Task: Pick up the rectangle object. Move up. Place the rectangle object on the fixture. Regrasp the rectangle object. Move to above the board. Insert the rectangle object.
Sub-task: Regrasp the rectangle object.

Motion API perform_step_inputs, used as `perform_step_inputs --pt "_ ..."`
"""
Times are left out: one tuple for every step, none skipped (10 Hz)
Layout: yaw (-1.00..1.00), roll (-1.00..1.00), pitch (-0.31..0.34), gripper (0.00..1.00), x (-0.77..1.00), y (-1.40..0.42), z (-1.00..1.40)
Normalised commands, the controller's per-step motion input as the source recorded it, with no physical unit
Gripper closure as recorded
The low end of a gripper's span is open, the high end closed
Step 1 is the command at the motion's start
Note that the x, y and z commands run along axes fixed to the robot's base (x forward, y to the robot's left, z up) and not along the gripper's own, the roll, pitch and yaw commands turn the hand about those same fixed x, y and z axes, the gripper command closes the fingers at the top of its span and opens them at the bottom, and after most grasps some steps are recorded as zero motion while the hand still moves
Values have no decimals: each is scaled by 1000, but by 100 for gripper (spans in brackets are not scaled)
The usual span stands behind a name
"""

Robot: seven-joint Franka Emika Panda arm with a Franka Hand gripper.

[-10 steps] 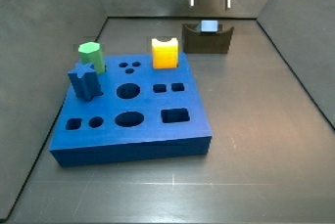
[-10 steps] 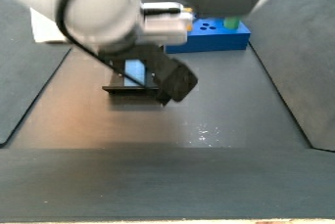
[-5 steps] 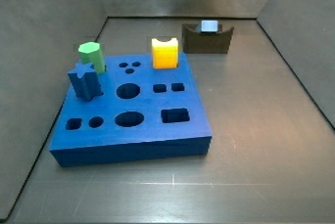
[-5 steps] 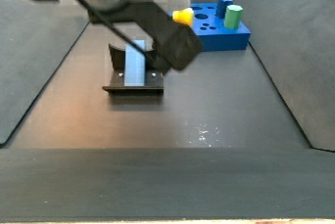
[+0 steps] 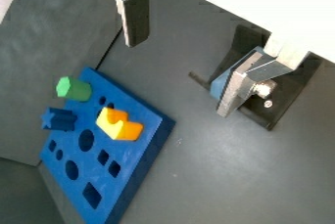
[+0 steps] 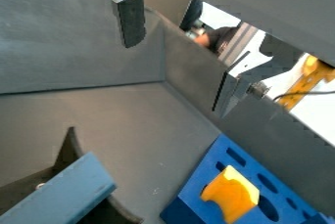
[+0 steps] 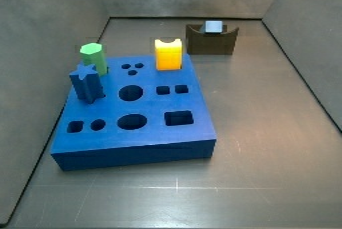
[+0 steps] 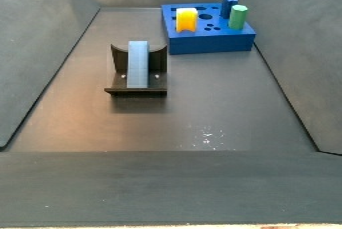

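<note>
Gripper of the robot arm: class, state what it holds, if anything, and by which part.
Nothing is held. In both wrist views the gripper is open with nothing between its jaws; the small grey-blue rectangular block rests in the dark notched fixture.

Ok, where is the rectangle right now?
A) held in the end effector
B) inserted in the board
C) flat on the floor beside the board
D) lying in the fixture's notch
D: in a side view the rectangle lies in the fixture notch, apart from the board; in a wrist view the end effector is open and empty above the floor.
</note>
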Motion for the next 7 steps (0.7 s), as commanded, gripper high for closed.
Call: perform_step_inputs --pt "2 1000 3 0 -43 -274 35" --pt "2 1000 0 0 -49 -90 44" --pt "3 1000 -5 0 -54 -23 32" --pt "3 1000 -9 0 -48 -44 16" --pt "3 1000 -11 0 -47 -47 15" --pt "4 1000 -19 0 -53 -32 19" --pt "4 1000 -22 0 -52 -30 16"
